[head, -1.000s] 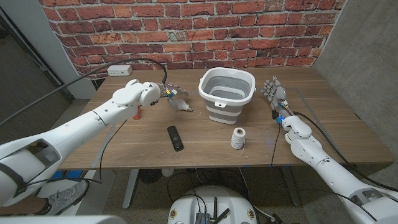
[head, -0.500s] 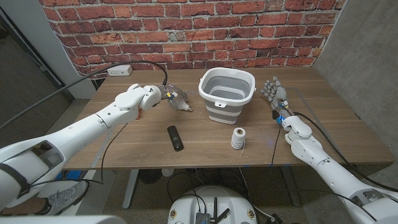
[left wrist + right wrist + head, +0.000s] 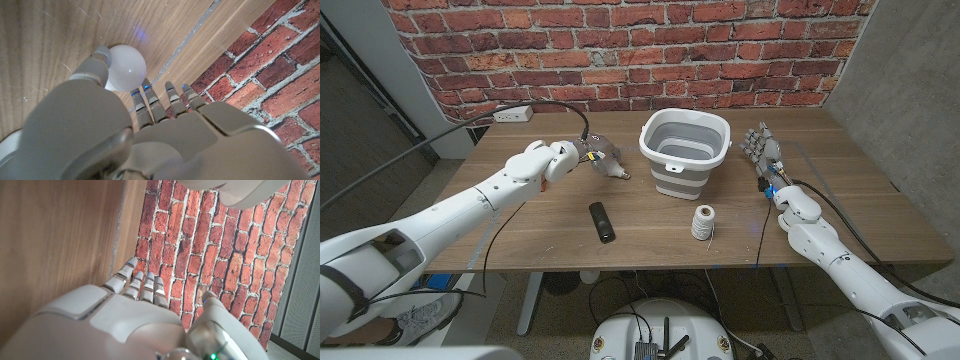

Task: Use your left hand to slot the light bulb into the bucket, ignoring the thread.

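The light bulb (image 3: 612, 167) lies on the table left of the bucket, metal base pointing toward the table's front. My left hand (image 3: 588, 152) sits over its globe. In the left wrist view the thumb (image 3: 94, 64) touches the white globe (image 3: 128, 67) while the other fingers (image 3: 150, 102) stretch straight past it, not curled around it. The grey-and-white collapsible bucket (image 3: 685, 150) stands upright and open at the table's middle. A spool of thread (image 3: 702, 222) stands in front of the bucket. My right hand (image 3: 760, 151) stands upright right of the bucket, fingers apart, holding nothing.
A black remote (image 3: 602, 221) lies on the table in front of the bulb. A white power strip (image 3: 513, 114) sits at the far left edge below the brick wall (image 3: 620, 50). A black cable (image 3: 550, 106) arcs over my left arm.
My left hand has come down from above onto the bulb, its raised, spread fingers lowering over the globe. The bulb, bucket and right hand have stayed put.
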